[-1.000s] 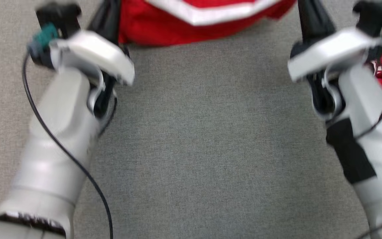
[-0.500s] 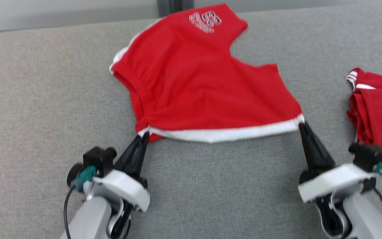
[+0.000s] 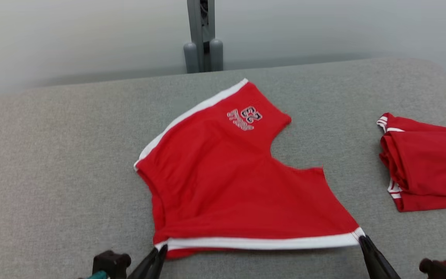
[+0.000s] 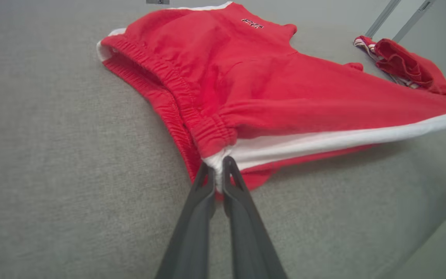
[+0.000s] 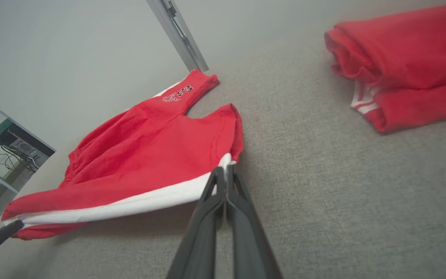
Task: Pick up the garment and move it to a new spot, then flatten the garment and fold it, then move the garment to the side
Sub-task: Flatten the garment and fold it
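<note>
With both grips taken at the very corners of the near edge, the garment (image 3: 238, 182) lies spread over the middle of the grey tabletop (image 3: 52, 155), a pair of red shorts with its printed far leg (image 3: 245, 117) pointing away from the robot. The left fingers (image 4: 201, 201) are pressed together on the white corner where the elastic waistband (image 4: 176, 89) meets the side stripe (image 4: 323, 141). The right fingers (image 5: 211, 209) are pinched just as narrowly on the hem end of that stripe. The stripe runs taut between the two grips and looks raised slightly off the cloth surface, with a shadow beneath it; the rest of the fabric rests flat. Judged stage: flattening, fold not yet begun. Risks noted: each grip holds only a small bite of cloth at the fingertips, so a sharp pull or uneven motion of the two arms could slip one corner free. A strip of red shows below the stripe near the left grip, probably the under layer, which could bunch and crease if dragged. A second red garment (image 3: 428, 170) lies well apart to the right; a wide sideways move might reach it.
</note>
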Available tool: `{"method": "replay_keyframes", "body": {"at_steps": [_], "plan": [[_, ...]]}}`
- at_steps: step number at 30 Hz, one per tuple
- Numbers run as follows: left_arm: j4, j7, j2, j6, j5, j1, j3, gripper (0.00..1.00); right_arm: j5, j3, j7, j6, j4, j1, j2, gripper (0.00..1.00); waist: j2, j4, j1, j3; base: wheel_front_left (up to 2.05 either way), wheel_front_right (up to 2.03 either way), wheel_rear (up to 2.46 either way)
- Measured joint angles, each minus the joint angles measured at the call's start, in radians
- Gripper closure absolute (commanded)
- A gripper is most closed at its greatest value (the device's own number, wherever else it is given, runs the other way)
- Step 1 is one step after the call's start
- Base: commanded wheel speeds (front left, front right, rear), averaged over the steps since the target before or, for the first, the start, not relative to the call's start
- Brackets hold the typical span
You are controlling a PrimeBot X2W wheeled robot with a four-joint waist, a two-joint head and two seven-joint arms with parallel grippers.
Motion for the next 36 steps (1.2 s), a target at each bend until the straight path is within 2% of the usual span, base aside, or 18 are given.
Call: {"method": "replay_keyframes", "body": {"at_steps": [8, 10, 14, 25, 30, 36], "plan": [[-0.236, 0.164, 0.068, 0.071, -0.041, 0.142, 0.015, 1.00, -0.069, -0.078, 0.114, 0.000, -0.176, 0.140, 0.058, 1.00, 0.0000, -0.017, 0.0000, -0.039, 0.00, 0.00, 0.00], [-0.273, 0.183, 0.081, 0.082, -0.044, 0.155, 0.018, 1.00, -0.085, -0.092, 0.132, 0.000, -0.211, 0.144, 0.064, 1.00, 0.0000, -0.016, 0.0000, -0.041, 0.00, 0.00, 0.00], [-0.318, 0.192, 0.074, 0.112, -0.059, 0.162, 0.039, 1.00, -0.127, -0.120, 0.148, 0.000, -0.256, 0.130, 0.077, 1.00, 0.0000, -0.009, 0.0000, -0.038, 0.00, 0.00, 0.00], [-0.336, 0.165, 0.031, 0.101, -0.062, 0.030, 0.043, 1.00, -0.188, -0.155, 0.161, 0.000, -0.273, -0.137, 0.028, 1.00, 0.0001, 0.031, 0.0000, 0.026, 0.00, 0.00, 0.00], [-0.309, 0.143, 0.012, 0.074, -0.053, -0.108, 0.046, 1.00, -0.178, -0.144, 0.154, 0.000, -0.184, -0.352, -0.010, 1.00, 0.0000, 0.061, 0.0000, 0.104, 0.00, 0.00, 0.00], [-0.242, 0.098, -0.025, 0.040, -0.041, -0.270, 0.044, 1.00, -0.158, -0.101, 0.136, 0.000, -0.007, -0.618, -0.069, 1.00, 0.0000, 0.106, 0.0000, 0.215, 0.00, 0.00, 0.00]]}}
